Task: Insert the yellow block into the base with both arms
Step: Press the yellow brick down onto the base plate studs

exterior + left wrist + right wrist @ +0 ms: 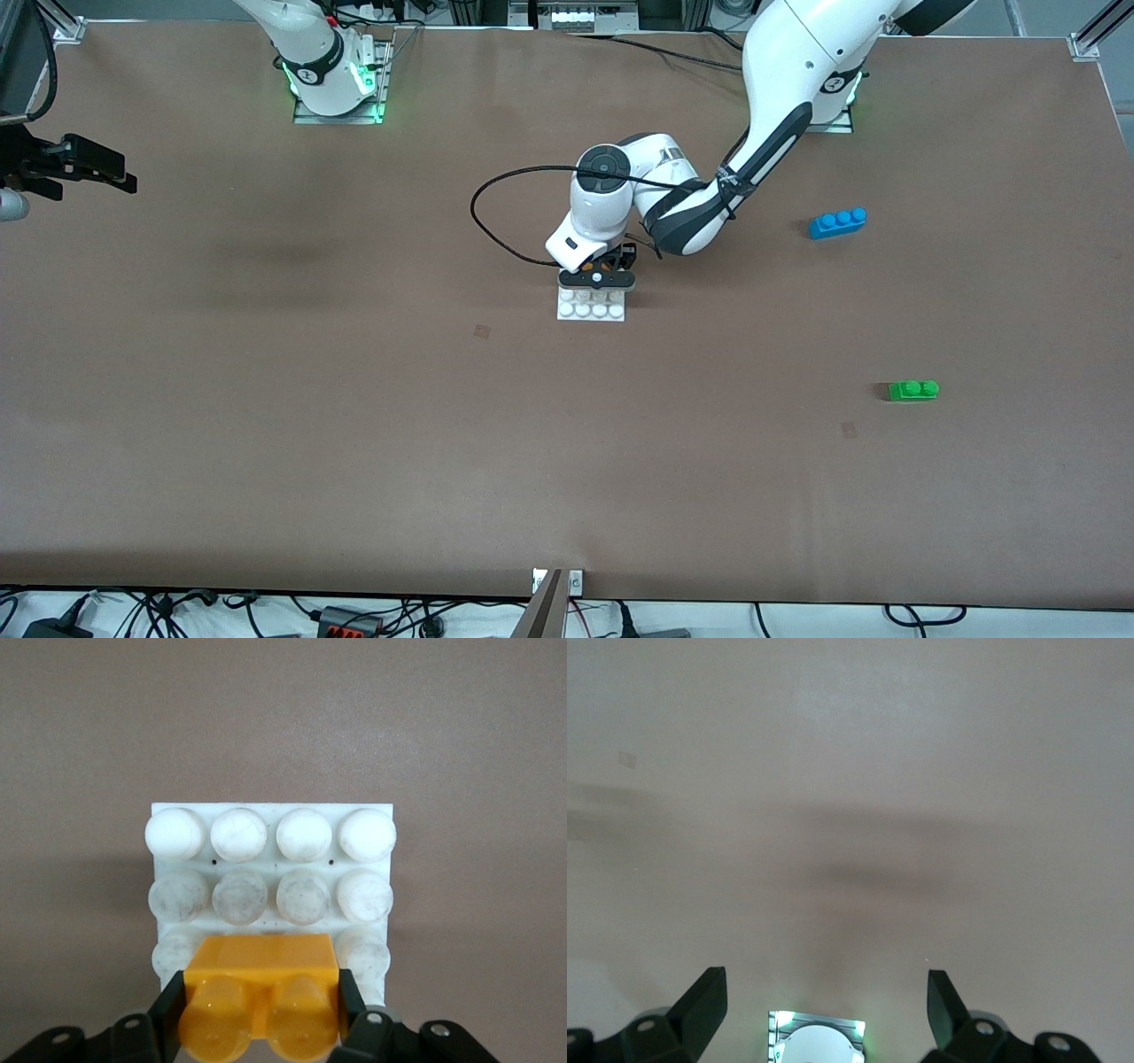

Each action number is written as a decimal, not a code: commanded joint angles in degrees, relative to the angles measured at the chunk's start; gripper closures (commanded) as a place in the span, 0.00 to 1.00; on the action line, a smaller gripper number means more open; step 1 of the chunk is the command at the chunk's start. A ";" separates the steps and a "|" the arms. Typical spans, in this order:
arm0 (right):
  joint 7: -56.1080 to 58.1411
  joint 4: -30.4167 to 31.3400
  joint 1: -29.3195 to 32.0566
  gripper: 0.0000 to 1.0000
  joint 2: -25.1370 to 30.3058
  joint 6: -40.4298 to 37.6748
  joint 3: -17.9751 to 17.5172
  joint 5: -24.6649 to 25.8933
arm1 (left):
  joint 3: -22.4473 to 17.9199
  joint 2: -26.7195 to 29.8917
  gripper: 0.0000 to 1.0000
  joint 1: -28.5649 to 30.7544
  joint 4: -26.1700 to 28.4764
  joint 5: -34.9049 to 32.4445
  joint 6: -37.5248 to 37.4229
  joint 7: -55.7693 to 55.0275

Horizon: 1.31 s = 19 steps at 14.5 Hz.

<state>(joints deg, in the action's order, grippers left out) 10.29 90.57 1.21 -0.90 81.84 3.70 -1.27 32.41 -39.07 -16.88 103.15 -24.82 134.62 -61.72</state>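
Note:
The white base (pixel 591 310) lies at the table's middle; it also shows in the left wrist view (pixel 266 842). My left gripper (pixel 598 279) is low over the part of the base farther from the front camera. In the left wrist view the left gripper (pixel 260 1014) is shut on the yellow block (pixel 260 992), one black finger on each end. The block (pixel 605 263) sits upright over the base's middle two columns. I cannot tell if it touches the studs. My right gripper (pixel 827 992) is open and empty, held high over the right arm's end of the table (pixel 124 177), and it waits.
A blue three-stud brick (pixel 838 222) lies toward the left arm's end of the table. A green two-stud brick (pixel 913 390) lies nearer to the front camera than the blue one. The right arm's lit base plate (pixel 818 1038) shows below the right gripper.

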 commanded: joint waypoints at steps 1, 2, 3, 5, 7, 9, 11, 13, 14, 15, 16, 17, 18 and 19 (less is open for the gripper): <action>-0.27 -0.22 -0.07 0.00 0.29 -0.62 -0.19 0.04 | -0.07 0.22 0.50 0.09 1.71 -1.37 0.02 -1.30; -0.27 -0.22 -0.07 0.00 0.20 -0.62 -0.19 0.04 | -0.07 0.05 0.50 0.09 1.71 -1.37 0.55 -1.30; -0.27 -0.22 -0.07 0.00 0.20 -0.62 -0.10 0.04 | -0.07 -0.04 0.50 0.01 1.71 -1.37 0.81 -1.38; -0.27 -0.22 -0.07 0.00 0.29 -0.62 -0.10 0.04 | -0.07 -0.04 0.50 0.01 1.71 -1.37 0.82 -1.47; -0.27 -0.22 -0.07 0.00 0.20 -0.62 -0.10 0.04 | -0.16 -0.13 0.50 0.09 1.71 -1.37 0.82 -1.47; -0.27 -0.22 0.02 0.00 0.29 -0.62 -0.10 0.04 | -0.16 -0.21 0.50 0.09 1.71 -1.55 0.90 -1.47; -0.27 -0.22 0.02 0.00 0.29 -0.62 -0.19 0.04 | -0.24 -0.39 0.51 0.09 1.71 -1.81 0.99 -1.47; -0.18 -0.22 0.02 0.00 0.29 -0.62 -0.10 0.04 | -0.24 -0.57 0.51 0.09 1.71 -1.90 1.25 -1.47; -0.18 -0.22 0.02 0.00 0.20 -0.62 -0.10 0.04 | -0.24 -0.57 0.51 0.09 1.71 -1.81 1.34 -1.47; -0.18 -0.22 0.02 0.00 0.20 -0.62 -0.10 0.04 | -0.16 -0.48 0.46 0.09 1.71 -1.81 1.34 -1.56; -0.27 -0.22 0.02 0.00 0.29 -0.62 -0.10 0.04 | -0.16 -0.04 0.23 0.44 1.53 -1.38 1.17 -1.73; -0.27 -0.22 0.02 0.00 0.20 -0.62 -0.10 0.04 | 0.02 1.01 0.00 1.40 1.44 -1.29 0.91 -1.47; -0.18 -0.22 0.02 0.00 0.29 -0.62 -0.10 0.04 | 0.11 2.58 0.00 2.28 1.44 -1.02 0.30 -1.38; -0.18 -0.22 0.02 0.00 0.29 -0.62 -0.10 0.04 | 1.24 5.03 0.00 3.94 1.44 0.89 -1.63 -0.86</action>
<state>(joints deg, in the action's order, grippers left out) 10.29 90.57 1.21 -0.90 81.83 3.71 -1.27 32.28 -39.31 -15.70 103.46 -24.78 135.42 -62.20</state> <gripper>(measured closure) 0.000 0.070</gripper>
